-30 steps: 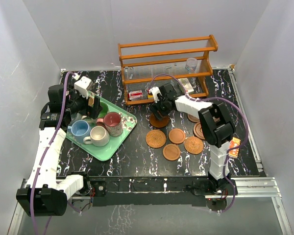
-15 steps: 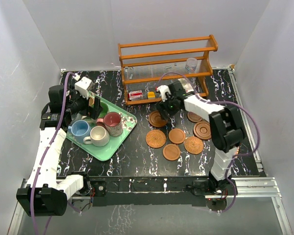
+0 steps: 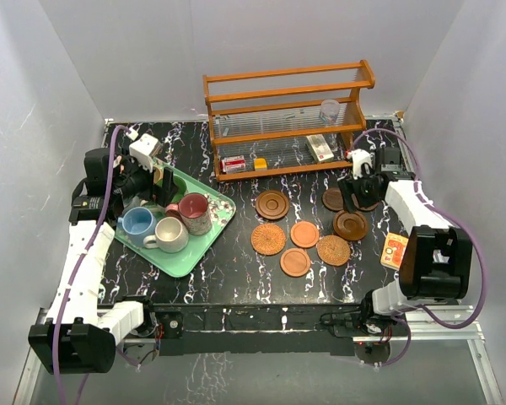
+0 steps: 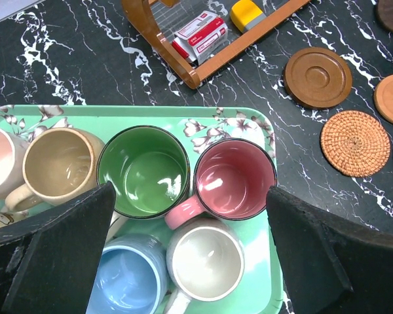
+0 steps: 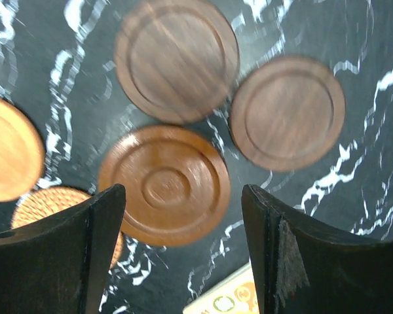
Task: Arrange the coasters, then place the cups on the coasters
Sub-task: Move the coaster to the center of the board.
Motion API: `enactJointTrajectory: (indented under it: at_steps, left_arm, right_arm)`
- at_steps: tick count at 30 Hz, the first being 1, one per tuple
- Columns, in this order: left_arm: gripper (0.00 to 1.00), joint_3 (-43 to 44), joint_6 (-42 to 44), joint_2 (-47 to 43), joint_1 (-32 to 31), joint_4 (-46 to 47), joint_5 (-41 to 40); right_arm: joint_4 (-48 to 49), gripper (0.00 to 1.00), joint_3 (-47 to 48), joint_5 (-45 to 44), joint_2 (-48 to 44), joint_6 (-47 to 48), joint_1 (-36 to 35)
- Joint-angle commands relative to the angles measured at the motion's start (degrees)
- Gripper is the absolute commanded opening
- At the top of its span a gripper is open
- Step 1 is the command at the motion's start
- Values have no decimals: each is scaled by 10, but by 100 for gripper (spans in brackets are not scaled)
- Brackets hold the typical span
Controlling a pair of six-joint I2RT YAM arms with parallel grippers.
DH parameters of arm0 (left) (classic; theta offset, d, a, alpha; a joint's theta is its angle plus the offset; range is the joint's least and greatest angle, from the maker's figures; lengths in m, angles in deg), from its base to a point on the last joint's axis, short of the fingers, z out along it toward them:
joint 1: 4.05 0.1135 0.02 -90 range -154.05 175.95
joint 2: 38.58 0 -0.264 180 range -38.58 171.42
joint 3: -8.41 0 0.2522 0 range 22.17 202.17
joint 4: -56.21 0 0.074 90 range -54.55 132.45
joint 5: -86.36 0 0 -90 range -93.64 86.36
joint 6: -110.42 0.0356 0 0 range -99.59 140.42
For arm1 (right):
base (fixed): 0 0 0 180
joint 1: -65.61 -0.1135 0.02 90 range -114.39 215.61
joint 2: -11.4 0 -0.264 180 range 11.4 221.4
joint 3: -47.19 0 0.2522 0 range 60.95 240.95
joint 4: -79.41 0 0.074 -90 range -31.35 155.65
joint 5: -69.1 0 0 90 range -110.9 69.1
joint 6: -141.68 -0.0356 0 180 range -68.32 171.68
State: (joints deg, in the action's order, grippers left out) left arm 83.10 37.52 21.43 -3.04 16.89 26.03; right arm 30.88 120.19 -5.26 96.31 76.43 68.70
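Coasters [image 3: 304, 234] are being spread on the bench [image 3: 236, 270] beside the tray [image 4: 236, 121], where the cups [image 4: 144, 171] are being kept unplaced, while the left end effector [image 3: 158, 180] and right end effector [image 5: 183, 222] are being held open, empty.

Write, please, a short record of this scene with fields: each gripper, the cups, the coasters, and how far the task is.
left gripper: open, empty, above the green tray
right gripper: open, empty, above the dark wooden coasters
cups: green mug, pink mug and others, crowded on the tray
coasters: woven coaster and the rest loose on the table, right of the tray
progress: no cup on a coaster yet
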Motion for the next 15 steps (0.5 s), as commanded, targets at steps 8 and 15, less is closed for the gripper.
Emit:
enactJointTrajectory:
  at_steps: [8, 15]
  left_arm:
    - [99, -13, -8, -14, 3, 16, 28]
    - [99, -14, -8, -14, 3, 16, 30]
  right_arm:
    - [-12, 68, -32, -66, 25, 65, 54]
    - [6, 65, -33, -66, 61, 54, 54]
